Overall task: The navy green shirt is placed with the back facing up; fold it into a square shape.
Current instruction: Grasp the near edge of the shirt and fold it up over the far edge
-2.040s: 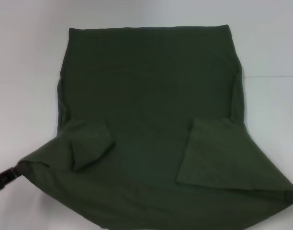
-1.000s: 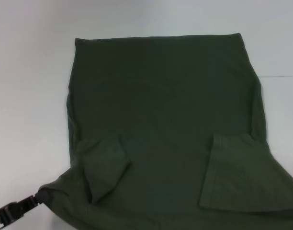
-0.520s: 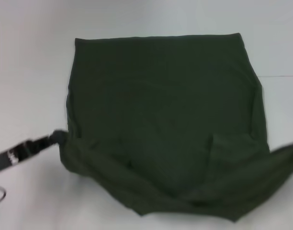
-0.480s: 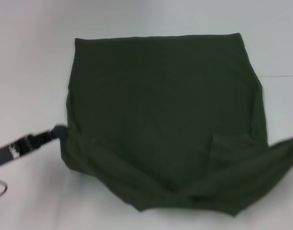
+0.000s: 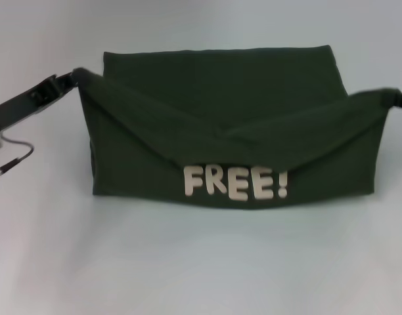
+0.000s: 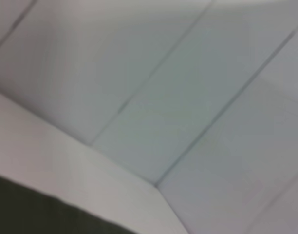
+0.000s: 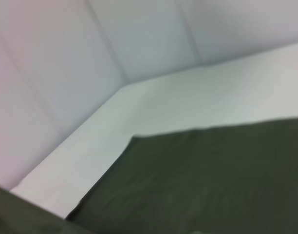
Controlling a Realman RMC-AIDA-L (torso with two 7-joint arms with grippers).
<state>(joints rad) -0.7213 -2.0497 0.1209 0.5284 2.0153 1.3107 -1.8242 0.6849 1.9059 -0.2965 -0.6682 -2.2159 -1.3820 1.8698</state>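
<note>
Olive-green cotton shirt (image 5: 227, 125) pinched at both lifted corners by left gripper (image 5: 75, 73) and right gripper (image 5: 393, 96), best lowered evenly onto far hem.

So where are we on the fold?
Sleeves look tucked in. In hand: the left gripper and right gripper hold the navy green shirt by its near corners, lifted toward the far hem, FREE! lettering showing. Left: lay it down, release, square it.

White table (image 5: 201, 262); pale panelled wall (image 6: 188, 97) behind it.
</note>
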